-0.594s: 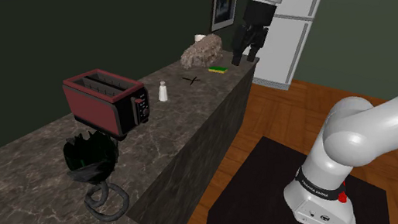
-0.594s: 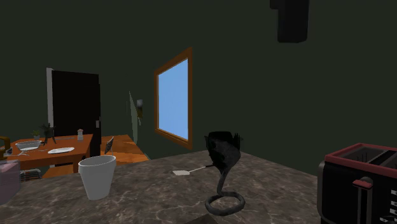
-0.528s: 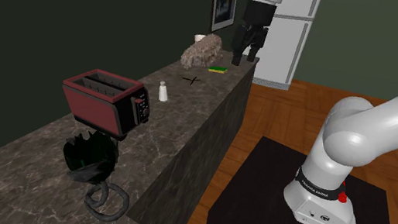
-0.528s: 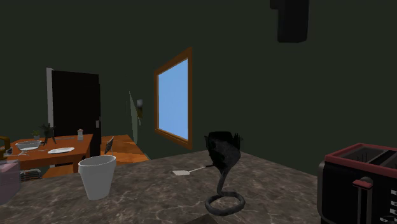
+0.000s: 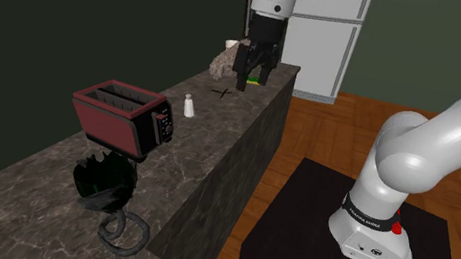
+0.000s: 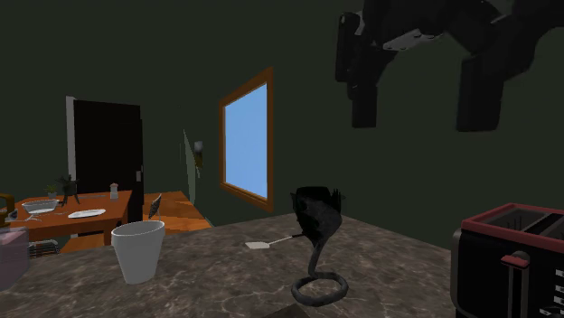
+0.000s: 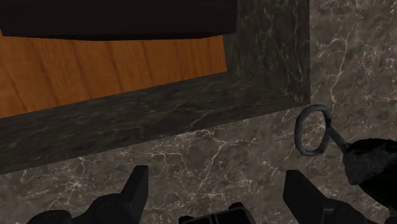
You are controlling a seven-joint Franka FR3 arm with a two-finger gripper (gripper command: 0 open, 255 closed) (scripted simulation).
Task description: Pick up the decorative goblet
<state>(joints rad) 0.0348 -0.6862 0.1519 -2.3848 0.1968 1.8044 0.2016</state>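
We saw the black gripper (image 5: 255, 69) hanging high above the marble counter (image 5: 20, 199), its fingers spread apart around nothing. The dark goblet (image 5: 106, 190) stood upright near the red toaster (image 5: 123, 117).

The goblet (image 5: 105, 186) is black to dark grey, and the bench (image 5: 19, 191) is dark grey marble veined in white. The toaster (image 5: 122, 119) is dark red with a black end panel, the cup (image 6: 138, 251) plain white, and the floor (image 5: 310, 132) orange-brown wood planks.
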